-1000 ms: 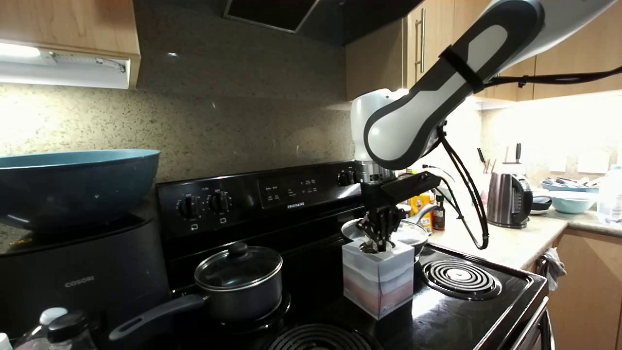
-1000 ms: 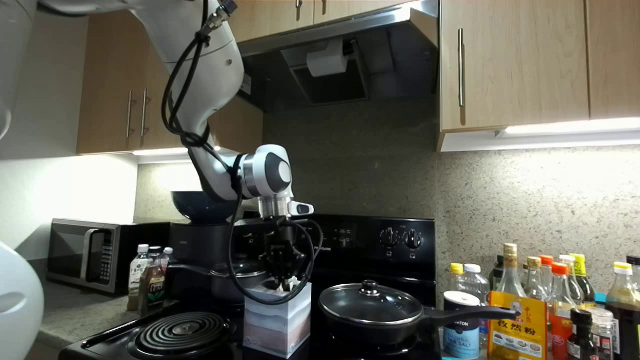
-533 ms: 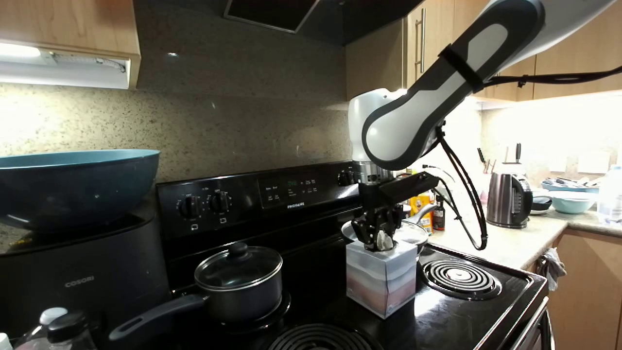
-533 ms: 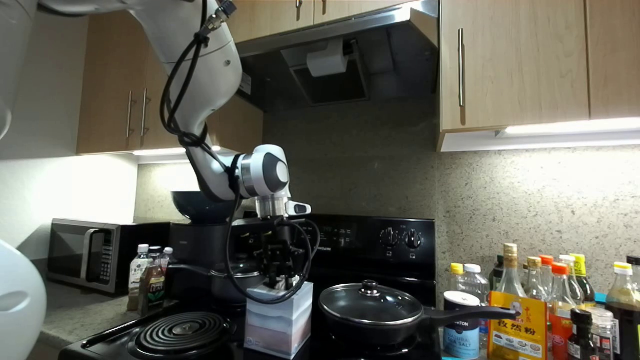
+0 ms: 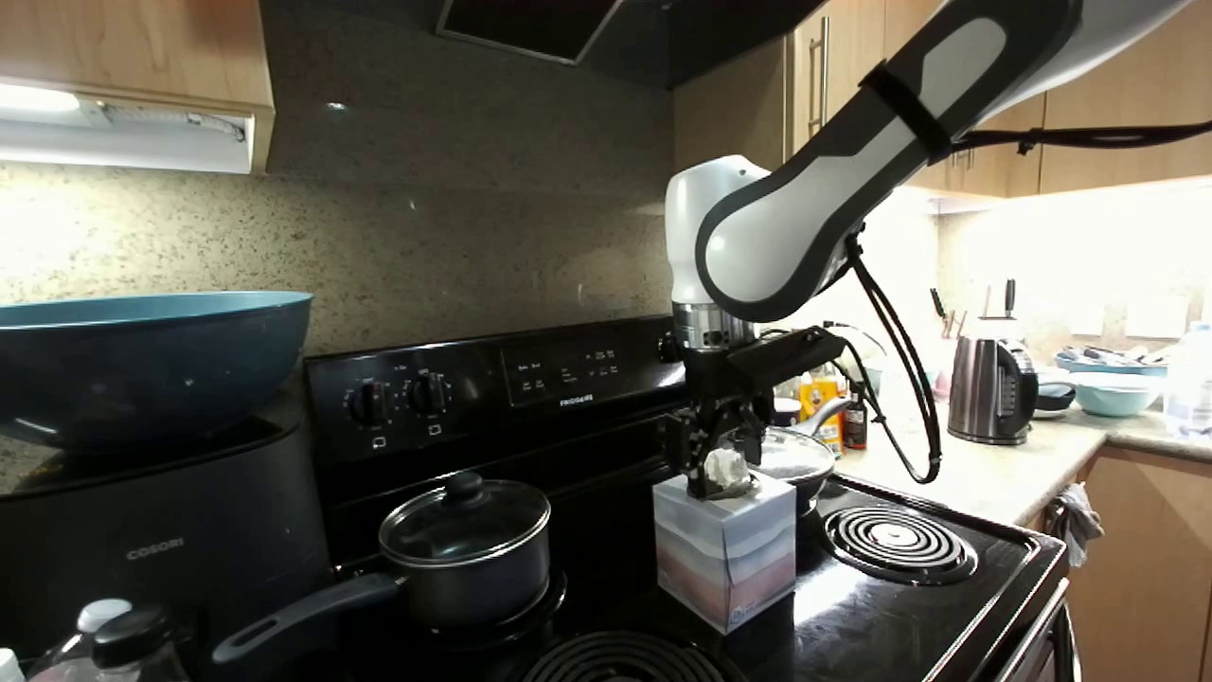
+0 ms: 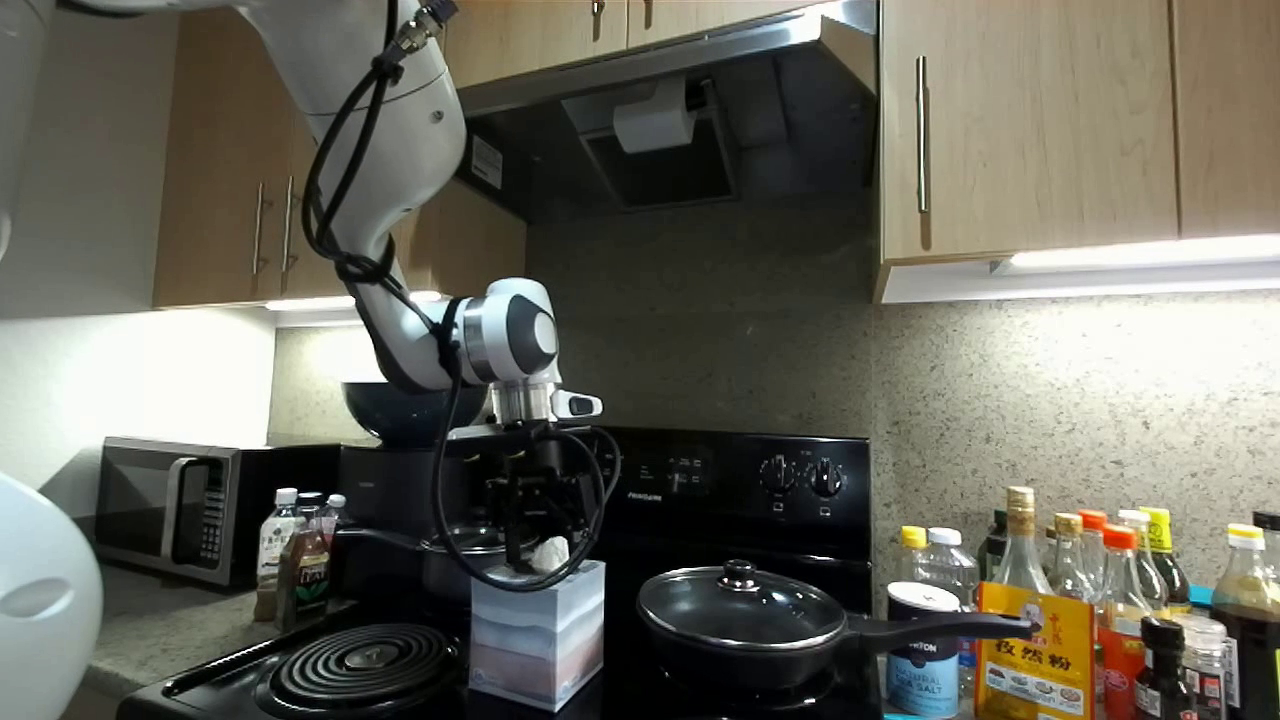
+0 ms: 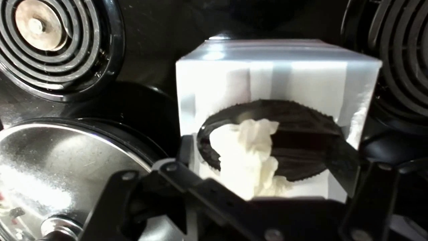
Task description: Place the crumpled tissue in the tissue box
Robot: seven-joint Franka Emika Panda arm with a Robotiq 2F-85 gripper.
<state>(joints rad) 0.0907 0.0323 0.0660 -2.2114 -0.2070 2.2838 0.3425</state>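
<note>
A white crumpled tissue point(image 7: 240, 157) lies at the dark oval opening of the tissue box point(image 7: 214, 80), towards its left end in the wrist view. Its lower part reaches over the near rim, and it stands above the box top in both exterior views. Around it, my gripper point(image 7: 267, 157) is spread wide, one black finger at either end of the opening; both look apart from the wad. In an exterior view a fingertip of the gripper point(image 5: 727, 472) comes down onto or just over the top of the pale, banded tissue box point(image 5: 696, 554). The wad's underside is hidden.
The box stands on a black stove. A lidded frying pan point(image 6: 740, 625) is close beside it, and a lidded saucepan point(image 5: 469, 559) stands further off. Coil burners point(image 5: 900, 540) flank the box. Bottles and a yellow packet point(image 6: 1035, 650) line the counter.
The gripper has opened from shut, and the wad now shows higher above the opening. Arm and box have shifted together, after a small opposite move, to the left in both exterior views.
</note>
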